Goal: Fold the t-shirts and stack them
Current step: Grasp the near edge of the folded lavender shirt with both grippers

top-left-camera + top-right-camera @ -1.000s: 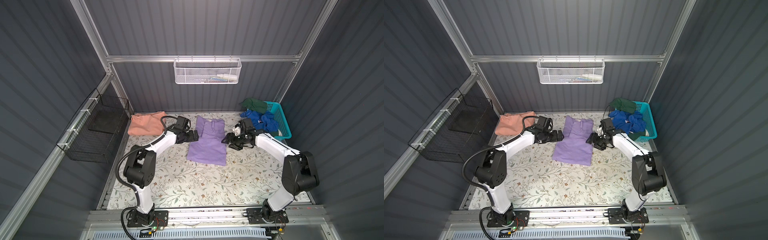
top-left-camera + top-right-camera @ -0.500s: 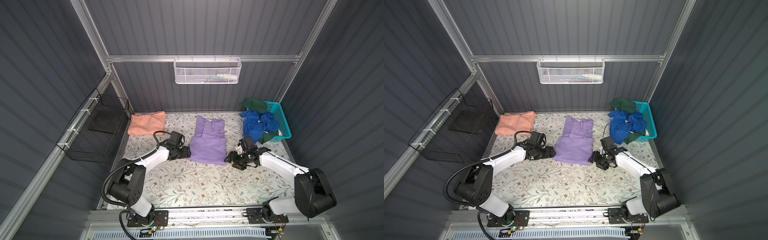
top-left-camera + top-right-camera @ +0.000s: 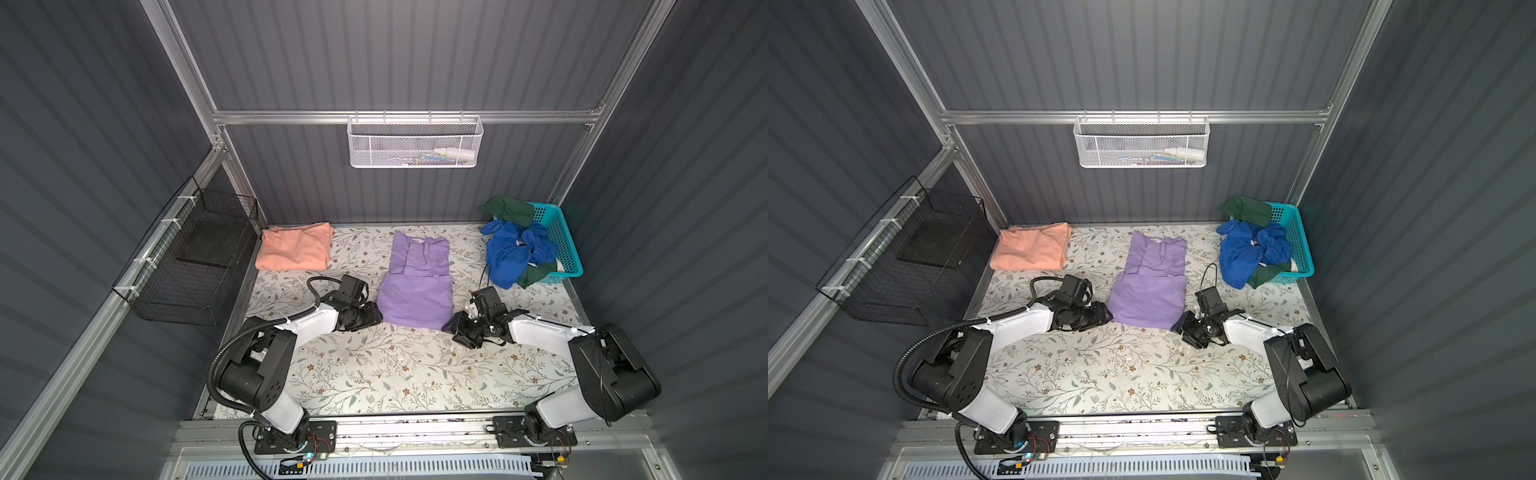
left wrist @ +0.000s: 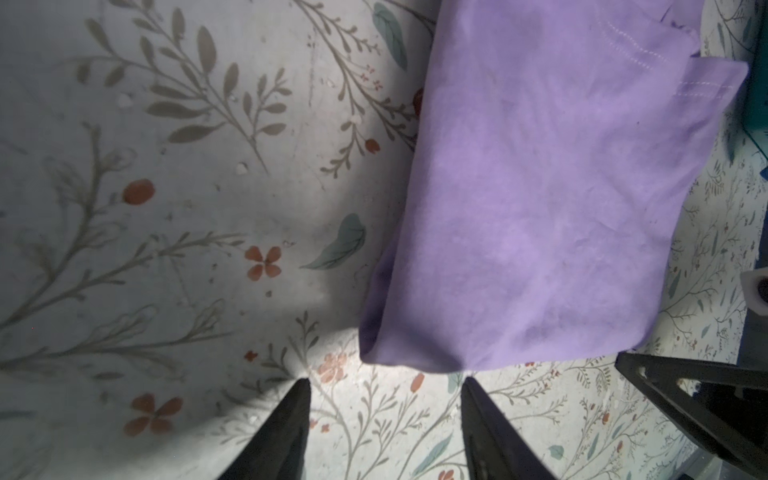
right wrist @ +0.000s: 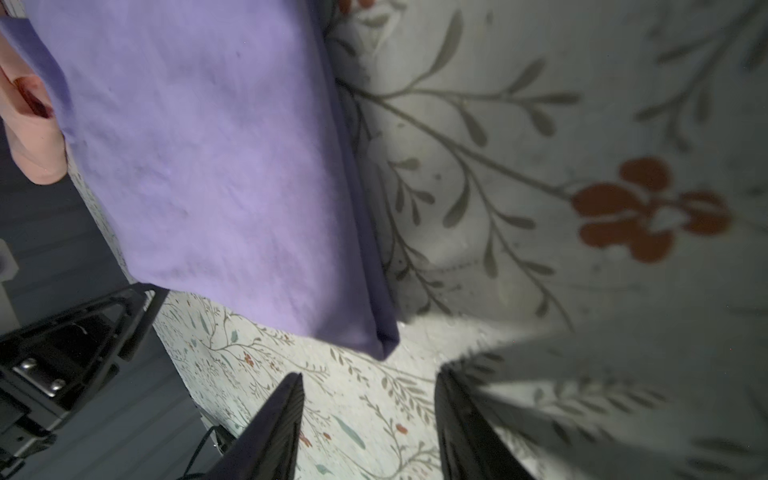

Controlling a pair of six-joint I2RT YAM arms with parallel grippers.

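A lavender-purple t-shirt (image 3: 417, 286) (image 3: 1152, 286) lies flat mid-table, sleeves folded in, collar toward the back wall. The salmon-orange t-shirt (image 3: 295, 247) (image 3: 1032, 249) lies folded at the back left. My left gripper (image 3: 376, 316) (image 3: 1106, 318) sits low on the table at the purple shirt's near left corner. In the left wrist view it (image 4: 386, 380) is open, the corner (image 4: 415, 357) just beyond its tips. My right gripper (image 3: 446, 326) (image 3: 1177, 324) is at the near right corner. It (image 5: 370, 374) is open too, the corner (image 5: 382, 345) just ahead of the empty gap.
A turquoise basket (image 3: 561, 245) at the back right spills blue (image 3: 515, 257) and dark green clothes onto the table. A black wire basket (image 3: 195, 266) hangs on the left wall. A white mesh basket (image 3: 415, 143) hangs on the back wall.
Both arms have drawn back from about the middle of the shirt's sides to its near corners. Both grippers have narrowed but stay open.
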